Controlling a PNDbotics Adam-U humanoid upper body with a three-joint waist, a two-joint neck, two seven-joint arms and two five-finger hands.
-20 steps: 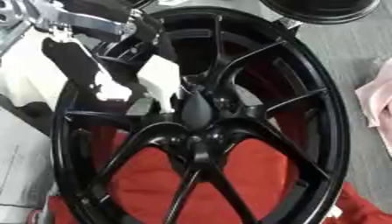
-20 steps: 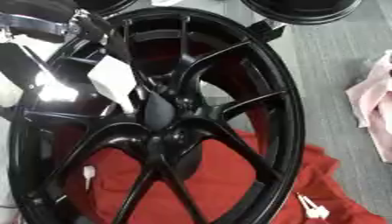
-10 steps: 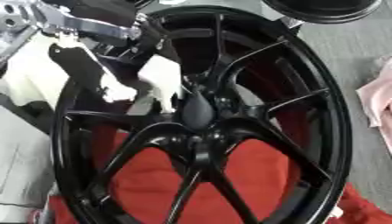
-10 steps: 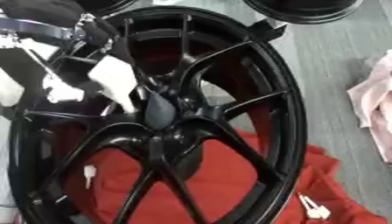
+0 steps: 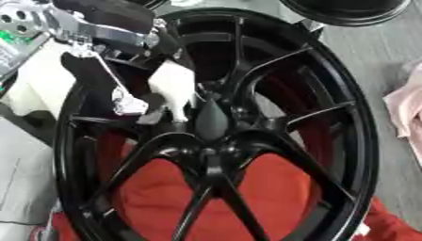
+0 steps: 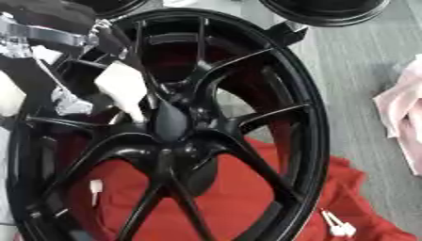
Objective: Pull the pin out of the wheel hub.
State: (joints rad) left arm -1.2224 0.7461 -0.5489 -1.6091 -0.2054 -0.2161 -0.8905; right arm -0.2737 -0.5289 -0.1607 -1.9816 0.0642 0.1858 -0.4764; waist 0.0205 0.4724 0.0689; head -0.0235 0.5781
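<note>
Left hand (image 5: 169, 89): set at the hub (image 5: 210, 123) from upper left, dark fingertips at a white plug beside the dark pin (image 5: 211, 117). Closure on the pin cannot be told. Pin axis: upright, toward the camera; right hand not seen.

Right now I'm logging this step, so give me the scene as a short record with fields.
wheel: black spoked wheel, lying over the red cloth
hub: dark pointed piece at the centre
left hand: left hand reaching in from upper left, dark and silver fingers at a white plug beside the hub
right hand: not in view
other: pink cloth at right; small white pieces on the red cloth
</note>
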